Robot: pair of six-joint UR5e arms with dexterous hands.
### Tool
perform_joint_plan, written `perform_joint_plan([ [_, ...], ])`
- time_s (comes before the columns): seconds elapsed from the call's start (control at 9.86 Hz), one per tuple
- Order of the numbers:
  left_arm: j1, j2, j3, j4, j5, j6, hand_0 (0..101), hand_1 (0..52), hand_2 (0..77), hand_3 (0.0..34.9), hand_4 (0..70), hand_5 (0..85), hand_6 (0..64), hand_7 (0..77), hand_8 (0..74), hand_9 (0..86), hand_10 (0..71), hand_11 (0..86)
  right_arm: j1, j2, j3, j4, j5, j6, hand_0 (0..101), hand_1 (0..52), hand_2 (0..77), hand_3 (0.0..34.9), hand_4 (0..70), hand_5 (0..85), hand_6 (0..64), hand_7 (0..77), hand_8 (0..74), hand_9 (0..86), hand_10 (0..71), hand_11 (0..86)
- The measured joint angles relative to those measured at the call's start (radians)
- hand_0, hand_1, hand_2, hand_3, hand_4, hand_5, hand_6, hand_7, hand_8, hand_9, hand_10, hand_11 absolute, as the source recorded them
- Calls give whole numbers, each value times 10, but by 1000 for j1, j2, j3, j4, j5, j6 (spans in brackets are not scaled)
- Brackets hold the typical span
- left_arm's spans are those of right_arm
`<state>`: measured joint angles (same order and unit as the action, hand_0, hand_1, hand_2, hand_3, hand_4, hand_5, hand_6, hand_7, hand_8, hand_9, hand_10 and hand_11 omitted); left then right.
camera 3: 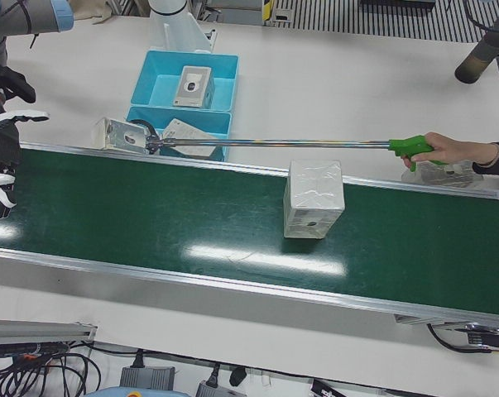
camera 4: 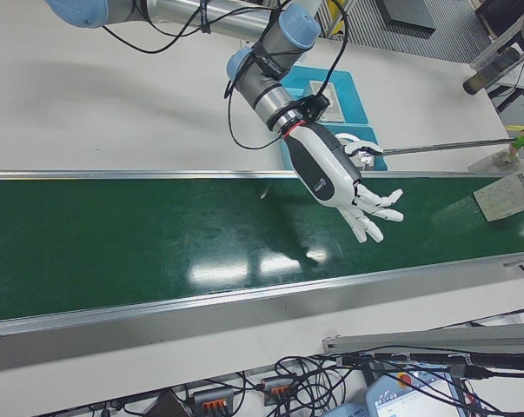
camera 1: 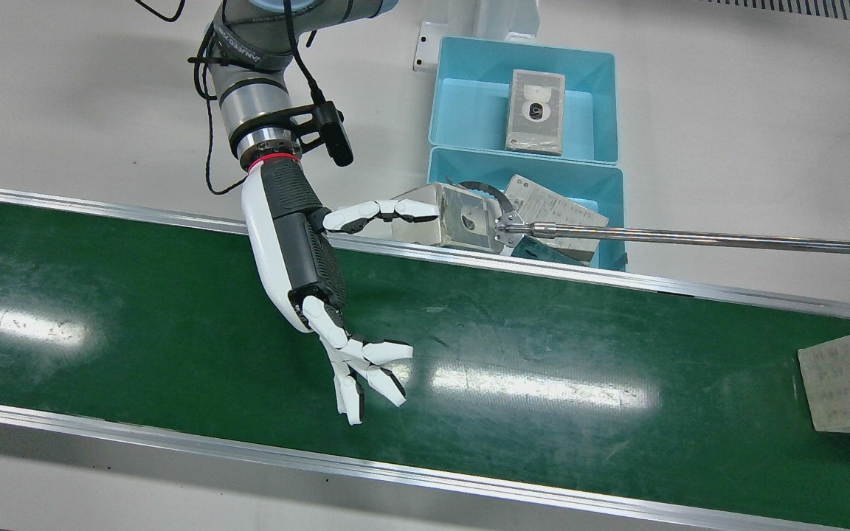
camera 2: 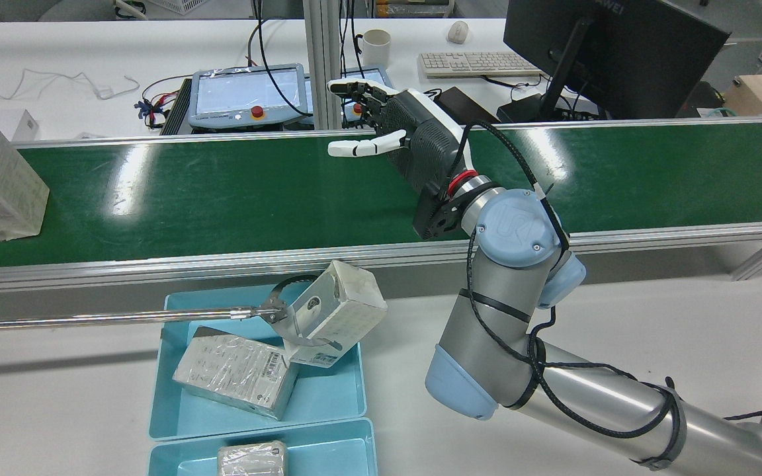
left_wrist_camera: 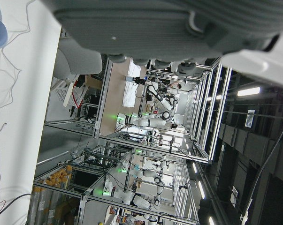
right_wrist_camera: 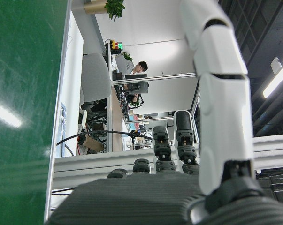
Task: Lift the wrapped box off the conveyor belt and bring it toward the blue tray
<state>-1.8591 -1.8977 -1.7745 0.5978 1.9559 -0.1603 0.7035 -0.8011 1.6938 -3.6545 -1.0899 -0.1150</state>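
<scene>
Right hand splayed, empty, centre-left above belt — wrapped box at right edge of frame, well apart; reacher pole could snag it.

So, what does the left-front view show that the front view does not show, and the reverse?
Only the left-front view shows the person's hand on the reach tool's green handle, and the whole wrapped white box standing on the green conveyor belt. Only the front view shows the whole right hand, open above the belt. Both show the two light-blue trays and the metal reach tool clamping a wrapped box.
</scene>
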Motion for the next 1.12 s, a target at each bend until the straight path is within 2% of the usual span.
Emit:
perform_joint_plan([
  [0.1, 0, 0, 0, 0, 0, 0, 0, 0, 11, 0, 0, 11, 5, 5, 5, 0, 5, 5, 0, 0, -21, 17, -3, 1, 500, 169, 120, 0, 142, 262, 82, 65, 0, 33, 0, 11],
  [0.41, 0, 0, 0, 0, 0, 0, 0, 0, 5, 0, 0, 11, 5, 5, 5, 0, 5, 5, -1, -8, -72, 84, -30, 2, 497, 153, 109, 0, 120, 251, 60, 65, 22, 27, 0, 11],
  [0.51, 0, 0, 0, 0, 0, 0, 0, 0, 5, 0, 0, 11, 5, 0, 5, 0, 5, 5, -2, -6, -80, 95, -40, 1, 496, 169, 114, 0, 120, 251, 60, 65, 16, 27, 0, 11],
  [0.71, 0, 0, 0, 0, 0, 0, 0, 0, 5, 0, 0, 11, 5, 0, 5, 5, 5, 5, -3, -4, -91, 110, -53, -2, 500, 169, 131, 0, 131, 267, 60, 65, 16, 38, 0, 11],
  [1.01, 0, 0, 0, 0, 0, 0, 0, 0, 5, 0, 0, 11, 5, 0, 5, 5, 0, 5, -4, -7, -100, 136, -55, -3, 500, 169, 125, 0, 131, 284, 60, 76, 16, 38, 0, 11],
  [1.12, 0, 0, 0, 0, 0, 0, 0, 0, 5, 0, 0, 11, 5, 5, 5, 5, 5, 5, -4, -11, -101, 143, -52, -2, 499, 169, 131, 1, 109, 262, 60, 76, 16, 38, 0, 11],
])
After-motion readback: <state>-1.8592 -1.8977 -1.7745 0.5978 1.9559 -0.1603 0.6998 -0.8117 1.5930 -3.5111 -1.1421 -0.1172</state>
